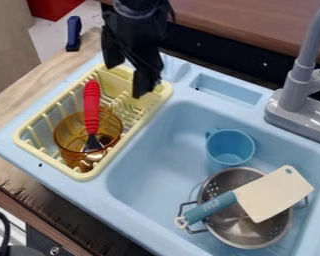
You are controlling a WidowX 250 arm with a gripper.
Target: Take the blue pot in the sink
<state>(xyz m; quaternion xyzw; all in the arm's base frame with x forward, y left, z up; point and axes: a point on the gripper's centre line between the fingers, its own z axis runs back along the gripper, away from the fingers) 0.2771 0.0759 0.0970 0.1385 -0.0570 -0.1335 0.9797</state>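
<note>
the black gripper (124,81) hung over the yellow rack's (77,175) far edge, fingers apart. in the rack's near end, an amber cup (68,135) held a red-handled utensil (92,105), perhaps a spatula. the blue pot (230,147) sat near the sink's (149,170) faucet-side edge, beside a colander (246,230).

On my screen, the tool (127,80) hangs over the yellow dish rack (142,125), so its walls limit any low sideways pass. Camera-side of the tool, the amber cup (68,135) and upright red handle (92,102) block the rack. I have open sink (159,160) floor diagonally below the tool, between the rack and the blue cup (229,145). Beyond that strip, the colander (226,227) takes up room, with a toy cleaver (273,192) across it, its grip jutting past the rim. The faucet (298,85) rises high on the tool's sink side.
</note>
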